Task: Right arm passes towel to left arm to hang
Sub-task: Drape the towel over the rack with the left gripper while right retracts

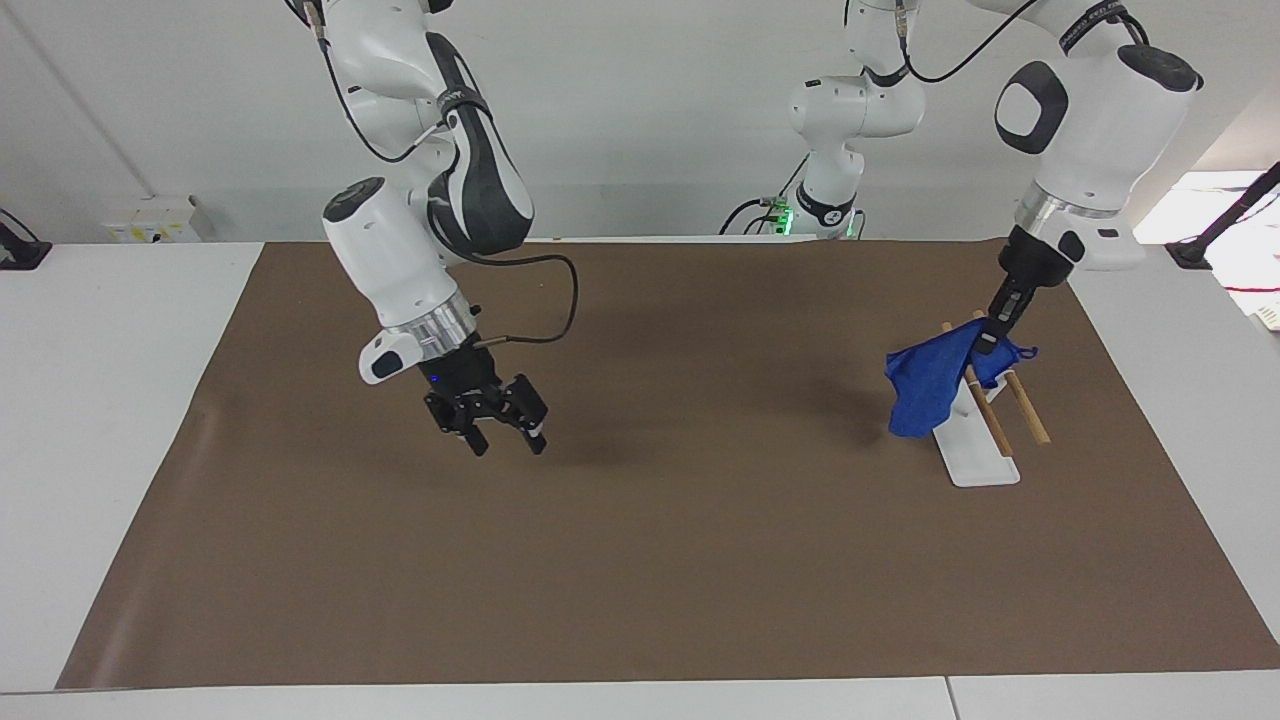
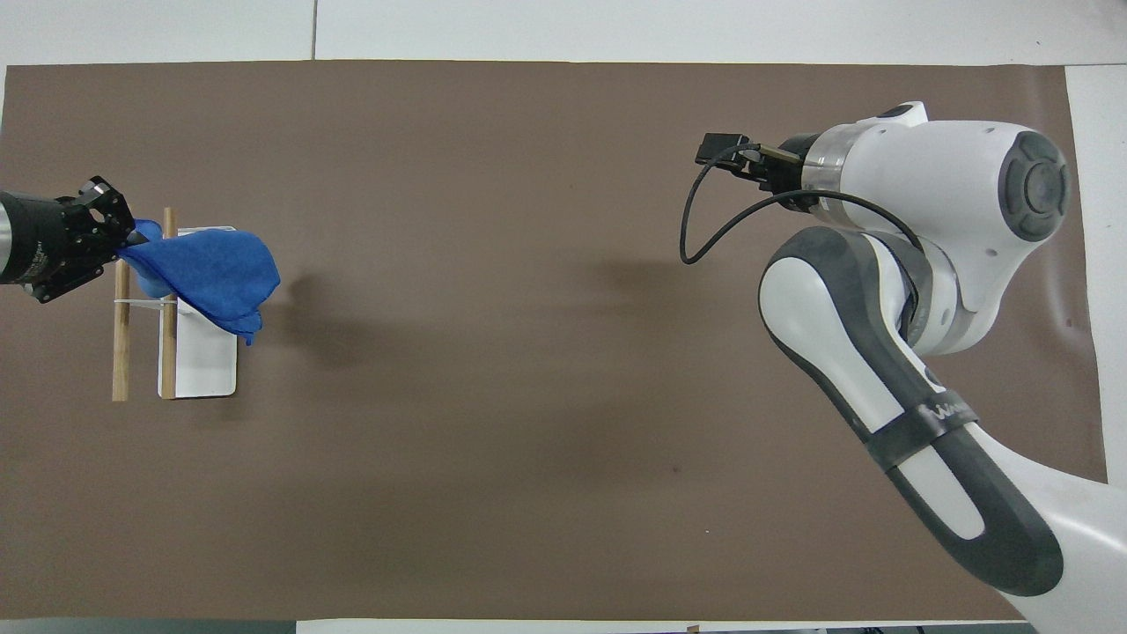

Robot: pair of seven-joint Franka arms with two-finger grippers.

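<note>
Step in hand: handover looked done; hanging the towel (image 1: 925,385) on the rack (image 1: 975,420) was the job left.
Left claw (image 1: 990,335): shut on one corner of the towel, raised over the rack at the left arm's end of the desk (image 1: 100,400).
Towel: bunched and drooping from that pinched corner, its body over the rack's white base and draped against the nearer wooden rail (image 1: 985,405); whether it rested on the rail or only brushed it, could not tell.
Rack: two wooden rails on a white base, sitting on the brown mat (image 1: 640,520).
Right claw (image 1: 500,425): jaws wide, holding nothing, low over the mat toward the right arm's end, well apart from the towel; this arm was drawing away.
Doing it well (judgement): carry the held corner across both rails so cloth falls on each side, lower until the rail takes the weight, only then open.
Risk (judgement): the bunched cloth could slide off one side; the light rack could tip if dragged.
</note>
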